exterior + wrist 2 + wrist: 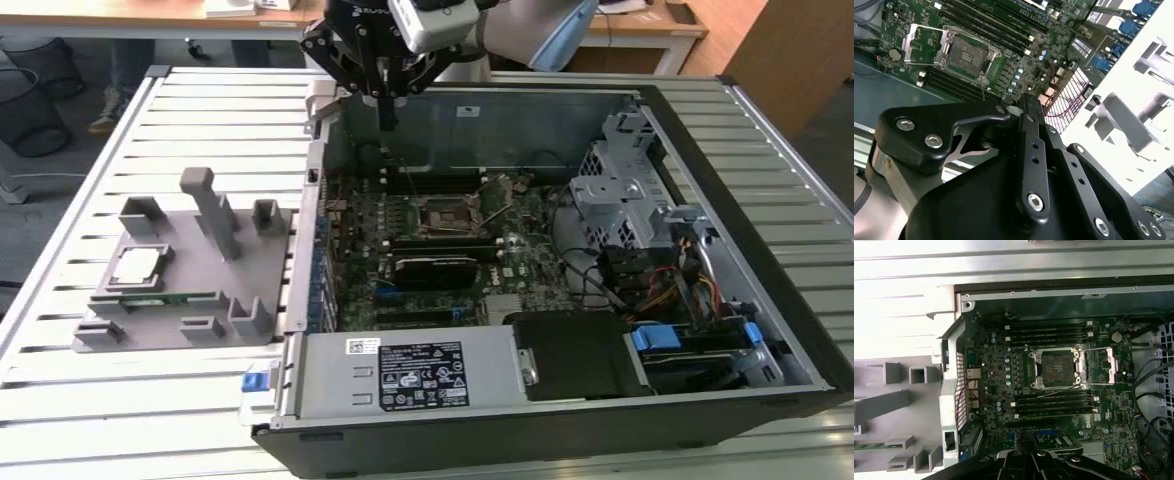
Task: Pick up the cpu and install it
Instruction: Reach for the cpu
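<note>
Where the exterior view looks down on the slatted table [200,110], the gripper [387,122] hangs over the far edge of the open computer case [534,440], its jaws drawn together with nothing between them. The cpu [138,265] lies flat on the grey fixture [200,310] at the exterior view's left, well apart from the gripper. In the second wrist view the jaws point at the motherboard, near its rear ports. In the first wrist view the socket [1056,367] lies between memory slots.
</note>
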`<state>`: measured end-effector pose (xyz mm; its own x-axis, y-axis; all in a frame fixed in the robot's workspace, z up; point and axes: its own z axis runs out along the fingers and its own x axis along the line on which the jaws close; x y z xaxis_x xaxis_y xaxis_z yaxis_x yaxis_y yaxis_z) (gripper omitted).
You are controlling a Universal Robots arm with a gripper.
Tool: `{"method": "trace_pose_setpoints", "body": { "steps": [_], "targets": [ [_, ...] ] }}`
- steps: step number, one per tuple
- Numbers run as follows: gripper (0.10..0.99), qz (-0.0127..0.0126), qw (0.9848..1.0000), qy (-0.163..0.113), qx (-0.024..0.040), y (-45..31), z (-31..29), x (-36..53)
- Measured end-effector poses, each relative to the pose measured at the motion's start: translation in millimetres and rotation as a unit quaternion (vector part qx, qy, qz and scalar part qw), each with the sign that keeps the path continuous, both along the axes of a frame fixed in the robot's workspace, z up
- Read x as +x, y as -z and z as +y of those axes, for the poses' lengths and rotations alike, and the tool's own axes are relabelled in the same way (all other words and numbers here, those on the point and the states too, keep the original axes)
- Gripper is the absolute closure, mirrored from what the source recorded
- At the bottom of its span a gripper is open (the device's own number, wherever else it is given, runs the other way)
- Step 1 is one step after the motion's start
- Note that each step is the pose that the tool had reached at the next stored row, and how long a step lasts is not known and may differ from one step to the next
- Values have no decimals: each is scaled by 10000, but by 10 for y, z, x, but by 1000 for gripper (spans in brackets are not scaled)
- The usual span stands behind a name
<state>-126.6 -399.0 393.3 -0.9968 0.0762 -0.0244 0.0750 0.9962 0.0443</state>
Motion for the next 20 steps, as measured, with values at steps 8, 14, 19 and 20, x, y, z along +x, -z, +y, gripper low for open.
{"method": "trace_pose_setpoints", "body": {
  "steps": [8,14,19,20],
  "targets": [
    [980,0,10000,0,0,0,0,-127],
    [980,0,10000,0,0,0,0,-207],
    [980,0,10000,1,1,1,0,-270],
    [980,0,10000,0,0,0,0,-281]
  ]
}}
